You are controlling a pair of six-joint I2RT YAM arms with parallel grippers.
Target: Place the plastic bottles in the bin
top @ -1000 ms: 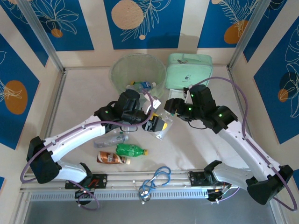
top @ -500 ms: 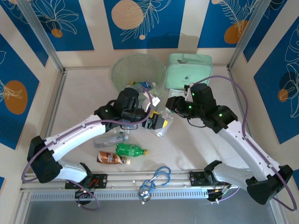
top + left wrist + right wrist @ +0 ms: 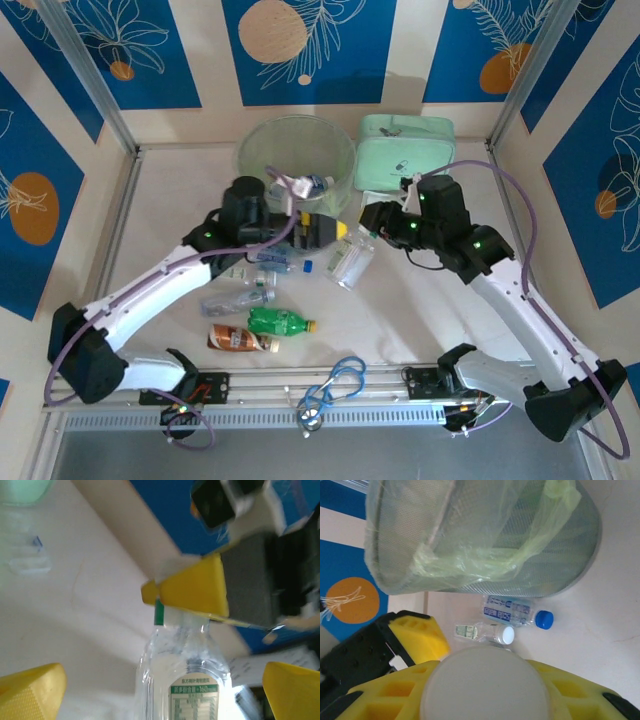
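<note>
My right gripper [image 3: 372,232] is shut on the white cap [image 3: 485,682] of a clear bottle [image 3: 352,263] with a green label, which hangs tilted well above the table. In the left wrist view this bottle [image 3: 192,680] lies between my left gripper's wide-open yellow fingers [image 3: 30,692], untouched by them. My left gripper [image 3: 328,230] hovers left of the bottle, near the translucent pale-green bin [image 3: 295,150]. By the bin's foot [image 3: 480,535] lie a blue-labelled bottle [image 3: 515,612] and a small white-capped one [image 3: 485,632]. Clear [image 3: 238,298], green [image 3: 280,322] and brown [image 3: 240,340] bottles lie front left.
A mint-green zip case [image 3: 405,150] sits right of the bin at the back. A blue cord loop [image 3: 335,385] lies by the front rail. More clear bottles [image 3: 270,257] and a blue cap [image 3: 307,267] lie under my left arm.
My left gripper has let go of the clear bottle and drawn back up and left toward the bin. The right gripper keeps the bottle by its cap and has shifted slightly back.
</note>
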